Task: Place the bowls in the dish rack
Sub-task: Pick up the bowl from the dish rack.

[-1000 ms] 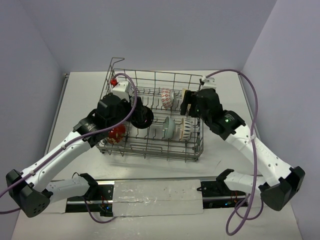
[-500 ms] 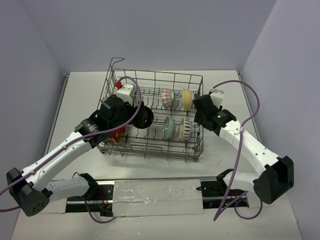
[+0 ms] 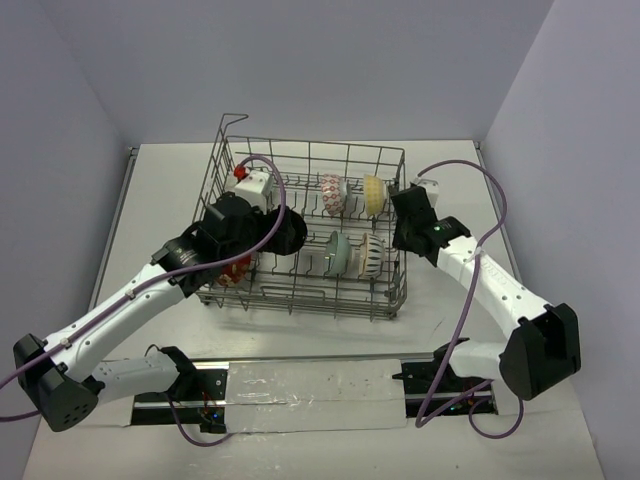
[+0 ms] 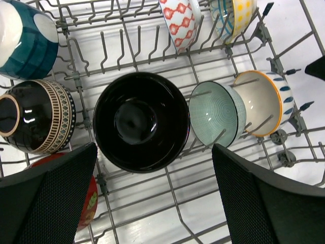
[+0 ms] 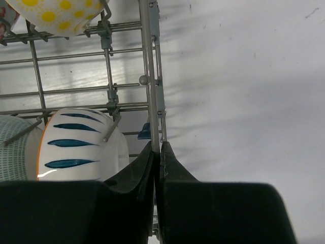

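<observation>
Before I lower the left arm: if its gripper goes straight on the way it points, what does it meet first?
The black bowl, which sits centred under the left gripper between its open fingers. Depth is unclear in the wrist view, so I cannot say how soon it would touch.

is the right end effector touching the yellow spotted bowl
Apart. The right wrist view shows the shut right end effector at the rack wall, bare wires between it and the bowl.

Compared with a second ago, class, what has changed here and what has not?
The right claw moved down and rightward from above the grey wire dish rack, leaving the yellow-spotted cream bowl in its back row, then shut empty at the rack's right wall. The left claw stays open over the glossy black bowl; other bowls unmoved.
</observation>
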